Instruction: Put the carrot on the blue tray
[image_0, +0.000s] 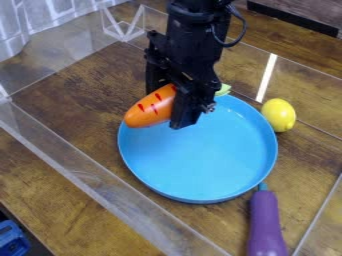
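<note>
The fingers (171, 103) gripped the orange carrot (151, 105), tilted, above the left part of the blue tray (201, 160). The lemon (278, 114) and eggplant (265, 222) lay on the bench (80, 180), nearer its right edge.
</note>
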